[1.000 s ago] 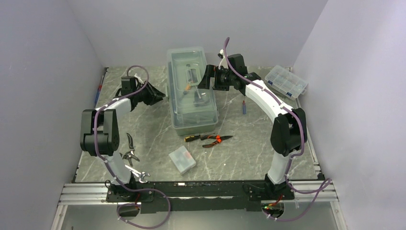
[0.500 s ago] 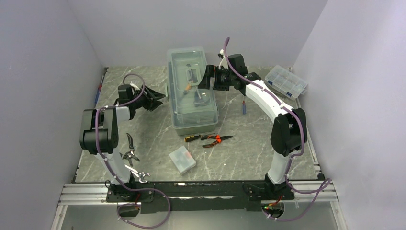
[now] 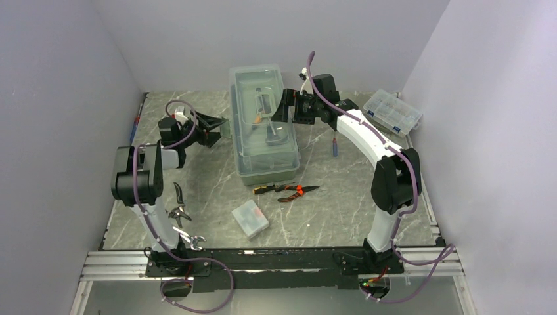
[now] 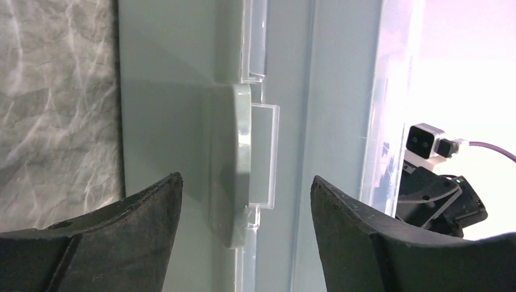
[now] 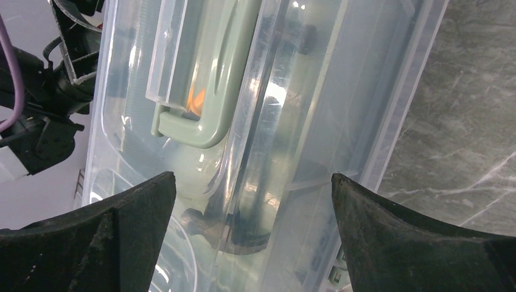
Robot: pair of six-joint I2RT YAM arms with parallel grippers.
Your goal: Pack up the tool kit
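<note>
Your left claw (image 4: 243, 182) stood open and empty, its two fingers spread either side of the green latch (image 4: 239, 164) on the left side of the box (image 3: 266, 168), not touching it. Over the last second that claw had turned and risen a little, staying just beside the box's left wall. I read that as lining up on the latch, though I could not tell whether the latch was fastened.

Your right claw (image 5: 252, 182) had not moved. It was also open, holding nothing, hanging over the right edge of the box lid with the green handle (image 5: 201, 97) just beyond its fingers.

The box sat with its lid down. The pliers (image 3: 292, 190) and small case (image 3: 250, 218) lay in front of the box, and a screwdriver (image 3: 334, 147) to its right. So the packing was far from done, and you likely needed the lid open next.
</note>
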